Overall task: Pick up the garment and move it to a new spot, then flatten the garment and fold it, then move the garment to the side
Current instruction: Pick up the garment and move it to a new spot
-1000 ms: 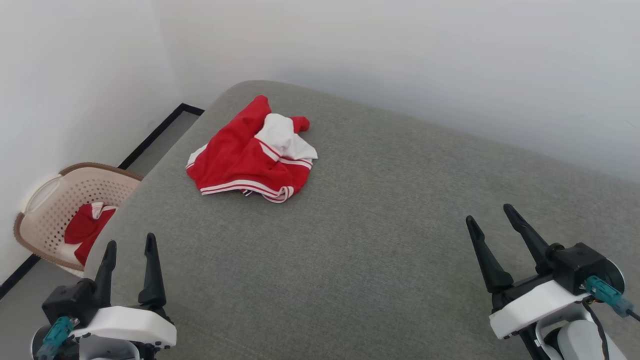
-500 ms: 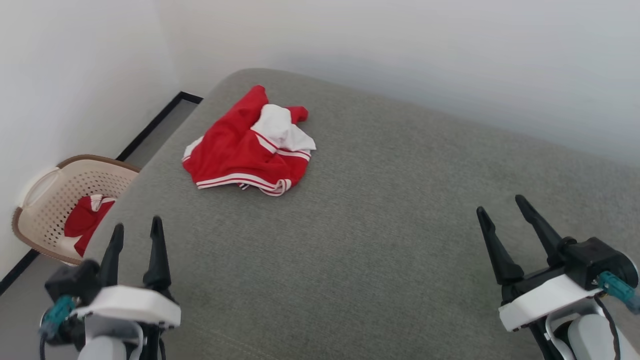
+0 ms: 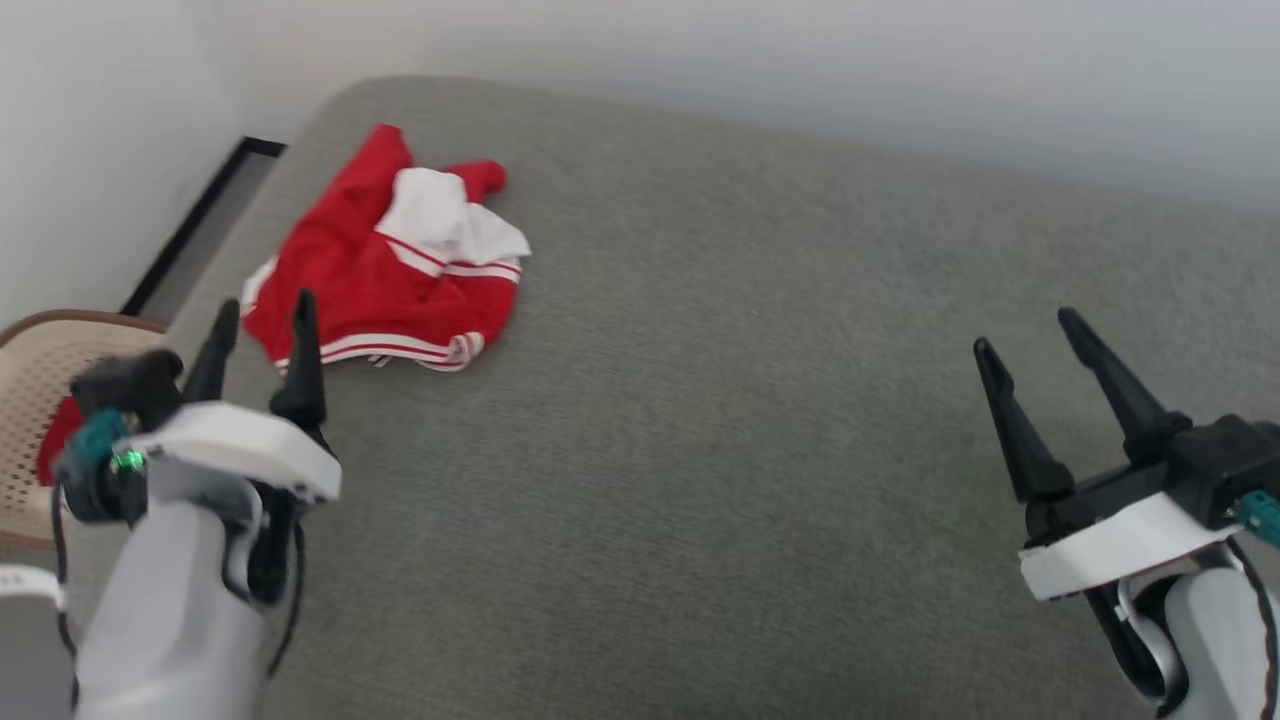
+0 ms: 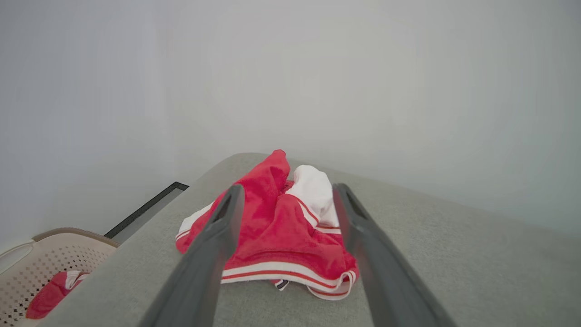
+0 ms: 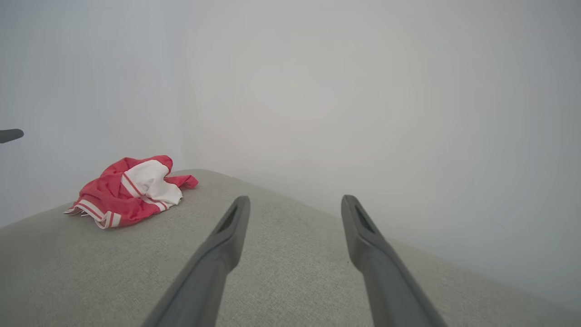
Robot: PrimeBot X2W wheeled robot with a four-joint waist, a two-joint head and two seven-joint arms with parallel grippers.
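Head view, nearest first: what are the arms doing? (ops)

Left gripper [image 3: 265,302] is at lower left and right gripper [image 3: 1027,330] at lower right, both over the grey upholstered cushion [image 3: 700,480]. Fingers are spread on both, with nothing between them. (eng)

Anything beside them? (ops)

Off the cushion's left edge, level with the left gripper, there's a beige perforated laundry basket [image 3: 25,370] on the floor. Red cloth [image 3: 55,445] inside it. (eng)

Is the left one on the garment? (ops)

Close. Its tips overlap the near left edge of the garment [image 3: 370,275] in that view, but I can't tell if they touch. Left wrist view has the garment lying just ahead, framed by the two fingers, with no fabric pinched. Right gripper is well apart from it. (eng)

Garment state? (ops)

Crumpled heap: red, a white part bunched on top, white stripe trim along the near hem. It sits on the cushion's far left, near the rounded corner. Right wrist view has it far off to the left. (eng)

Beyond that? (ops)

Black baseboard strip [image 3: 185,225], then plain white wall [image 3: 800,60]. (eng)
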